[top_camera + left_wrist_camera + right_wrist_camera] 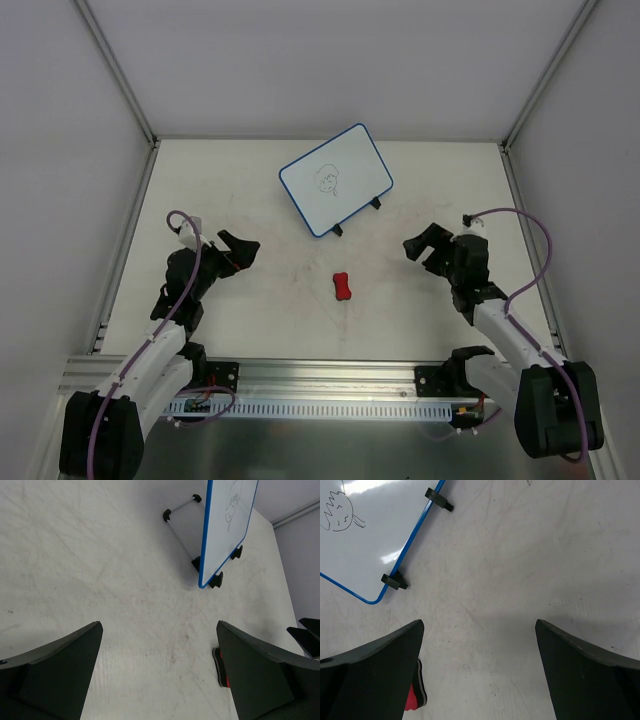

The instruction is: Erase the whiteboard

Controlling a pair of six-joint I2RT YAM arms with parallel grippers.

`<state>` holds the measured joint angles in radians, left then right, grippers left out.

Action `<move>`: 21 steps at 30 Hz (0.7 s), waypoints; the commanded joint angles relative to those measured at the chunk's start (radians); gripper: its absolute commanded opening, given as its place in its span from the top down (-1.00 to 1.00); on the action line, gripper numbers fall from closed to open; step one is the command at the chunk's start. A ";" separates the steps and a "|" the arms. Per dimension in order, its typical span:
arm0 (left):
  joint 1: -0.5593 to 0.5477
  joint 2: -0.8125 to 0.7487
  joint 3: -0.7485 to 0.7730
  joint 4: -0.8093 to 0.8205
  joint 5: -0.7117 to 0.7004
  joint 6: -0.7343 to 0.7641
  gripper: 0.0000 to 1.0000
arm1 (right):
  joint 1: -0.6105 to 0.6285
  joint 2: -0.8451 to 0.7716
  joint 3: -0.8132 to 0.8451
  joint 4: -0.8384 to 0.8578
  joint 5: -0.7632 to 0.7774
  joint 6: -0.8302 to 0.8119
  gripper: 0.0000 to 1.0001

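The left pincer [243,253] is hanging released just above the bench [220,180], its two dark fingers [55,670] standing wide apart and gripping nothing. The right pincer [418,252] is mirroring it across the bench, likewise spread and holding nothing. Between the two, a small red bone-shaped eraser [343,287] is lying flat on the bench, untouched. In the top view the left pincer is sitting at about 10 o'clock from it and the right pincer at about 2 o'clock, both near it but apart from it. In the left wrist view the eraser [220,667] is peeking out beside the right-hand finger; in the right wrist view it [415,697] is showing at the inner edge of the left-hand finger. Farther out, at 12 o'clock from the eraser, the whiteboard [336,180] is standing propped at a tilt on small black feet [394,581], turned at an angle to the bench edges. That is roughly 2 o'clock from the left pincer and 10 o'clock from the right. Its thin blue rim is framing a white face that is bearing a small black doodle [326,180] near the middle, not yet wiped.
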<state>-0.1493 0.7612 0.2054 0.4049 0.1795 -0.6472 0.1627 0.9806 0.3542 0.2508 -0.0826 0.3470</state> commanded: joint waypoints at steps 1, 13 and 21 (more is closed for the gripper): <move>-0.001 -0.002 0.037 0.014 0.032 0.029 -0.98 | 0.012 -0.028 0.015 0.044 0.007 -0.014 -0.98; -0.001 0.035 0.049 0.023 0.055 0.037 -0.98 | 0.437 0.261 0.297 -0.188 0.274 -0.242 -0.98; -0.001 0.027 0.045 0.029 0.061 0.041 -0.98 | 0.613 0.441 0.502 -0.433 0.393 -0.157 -0.98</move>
<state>-0.1493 0.7963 0.2138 0.4057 0.2264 -0.6376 0.7559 1.4021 0.7815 -0.0406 0.2386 0.1448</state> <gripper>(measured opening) 0.990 0.990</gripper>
